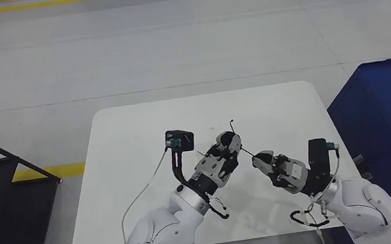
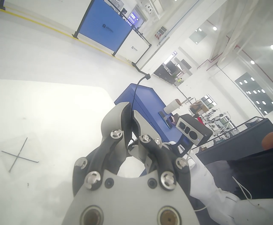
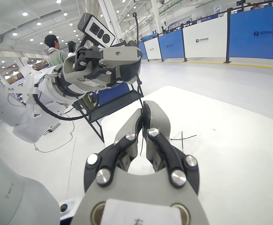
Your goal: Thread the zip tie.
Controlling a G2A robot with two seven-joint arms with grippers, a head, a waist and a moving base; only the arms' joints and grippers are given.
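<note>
Just below the middle of the top view, the zip tie (image 1: 246,152) spans the gap between the left gripper (image 1: 232,144) and right gripper (image 1: 258,160), both clamped on it above the table (image 1: 134,142), while the wrist views make plain two crossed spare ties (image 3: 182,138), hard to make out from above.

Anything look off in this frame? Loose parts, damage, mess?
No visible damage. Both the left gripper and right gripper pinch one zip tie, its head sticking out free past the left one. Oddities: two spare ties lie crossed on the table, with a small unidentifiable black scrap near them.
</note>
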